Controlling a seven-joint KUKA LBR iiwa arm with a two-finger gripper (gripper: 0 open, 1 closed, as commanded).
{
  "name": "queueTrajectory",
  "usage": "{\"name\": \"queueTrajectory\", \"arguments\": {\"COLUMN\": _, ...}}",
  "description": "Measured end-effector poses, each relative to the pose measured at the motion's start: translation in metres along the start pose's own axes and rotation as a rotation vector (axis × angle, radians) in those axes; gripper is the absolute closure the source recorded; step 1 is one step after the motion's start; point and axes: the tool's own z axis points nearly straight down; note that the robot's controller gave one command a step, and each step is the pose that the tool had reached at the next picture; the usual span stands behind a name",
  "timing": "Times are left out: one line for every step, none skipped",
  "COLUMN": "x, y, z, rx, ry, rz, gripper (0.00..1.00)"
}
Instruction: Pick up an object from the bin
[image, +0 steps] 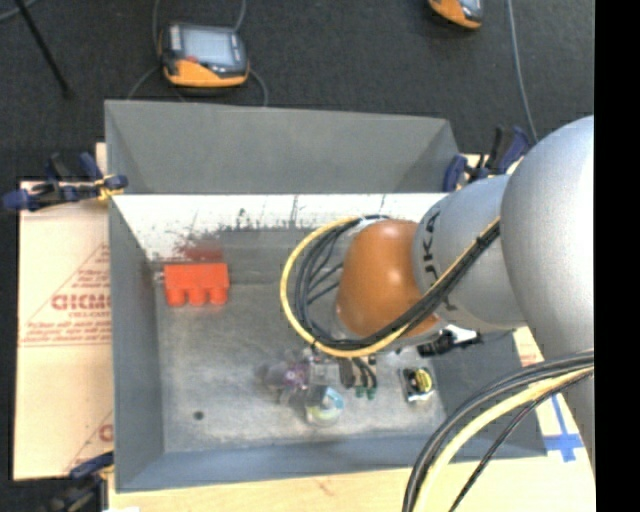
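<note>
In the camera view, a KUKA arm is reaching in from 3 o'clock, its gripper (341, 378) hanging low over a small cluster at the 6 o'clock side of the grey bin (135, 330); whether it is spread or pressed together cannot be told, as the orange wrist cover is hiding it. Lying nearest are a purplish trinket (289, 377) and, just beside it toward 5 o'clock, a pale round piece (325, 406). Both are looking light and hard, likely slippery, best pinched across the narrow middle. The trinket seems to be stretching from 9 to 3 o'clock; the round piece is showing no long axis. A yellow-and-black item (418, 384) is sitting at 4 o'clock, and an orange studded block (196, 284) well apart at 10 o'clock.
</note>
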Motion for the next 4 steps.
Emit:
{"name": "queueTrajectory", "arguments": {"x": -0.002, "y": 0.006, "z": -0.168, "rx": 0.002, "ry": -0.006, "rz": 0.002, "gripper": 1.00}}
{"name": "queueTrajectory", "arguments": {"x": 0.031, "y": -0.014, "z": -0.095, "rx": 0.003, "ry": 0.010, "rz": -0.375, "gripper": 1.00}}
{"name": "queueTrajectory", "arguments": {"x": 0.029, "y": -0.013, "z": -0.096, "rx": 0.003, "ry": 0.006, "rz": -0.374, "gripper": 0.00}}
{"name": "queueTrajectory", "arguments": {"x": 0.034, "y": 0.027, "z": 0.004, "rx": 0.001, "ry": -0.002, "rz": -0.227, "gripper": 0.00}}
